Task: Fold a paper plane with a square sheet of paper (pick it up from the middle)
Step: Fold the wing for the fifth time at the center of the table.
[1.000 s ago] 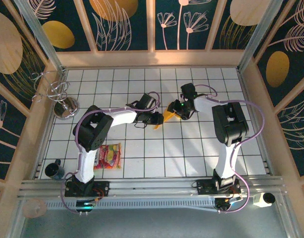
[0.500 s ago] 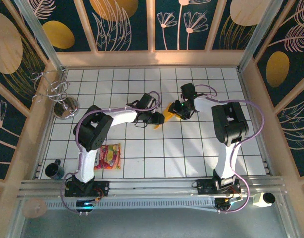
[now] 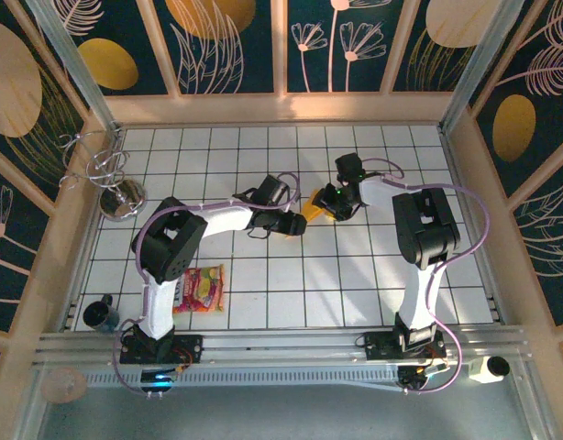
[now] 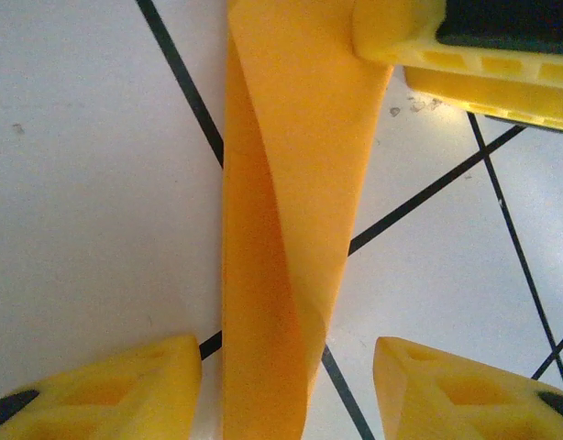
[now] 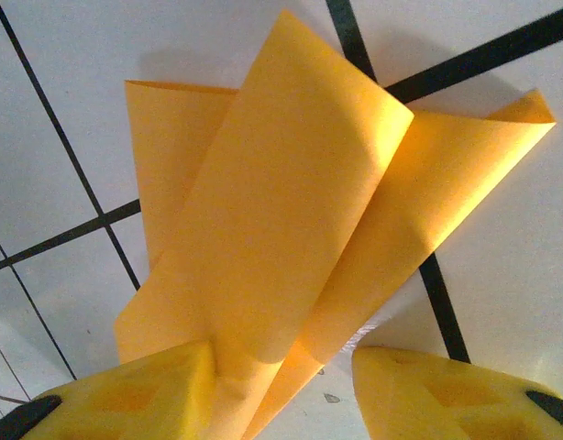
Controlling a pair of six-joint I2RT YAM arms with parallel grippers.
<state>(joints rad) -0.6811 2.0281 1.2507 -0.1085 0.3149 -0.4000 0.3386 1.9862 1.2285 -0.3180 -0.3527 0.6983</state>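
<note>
The square sheet of paper (image 3: 312, 218) is orange-yellow and folded into a narrow shape with loose flaps, lying on the white tiles mid-table. In the left wrist view it is a long folded strip (image 4: 281, 229) running between the two fingers of my left gripper (image 4: 286, 371), which is open with a gap on each side. My left gripper (image 3: 295, 223) sits at the paper's near-left end. My right gripper (image 3: 329, 203) is at the far-right end. There the paper (image 5: 281, 211) rests against the left finger (image 5: 144, 390), the other finger stands apart, and the right gripper (image 5: 281, 376) is open.
A red-and-yellow snack packet (image 3: 201, 288) lies by the left arm's base. A dark mug (image 3: 100, 313) stands at the near left corner and a wire stand on a metal foot (image 3: 119, 188) at the far left. Wooden walls (image 3: 281, 108) ring the tiled floor.
My left gripper has opened wider and shifted a little right, over the paper's near tip. The right gripper's jaws narrowed slightly; the paper stays between the two grippers.
</note>
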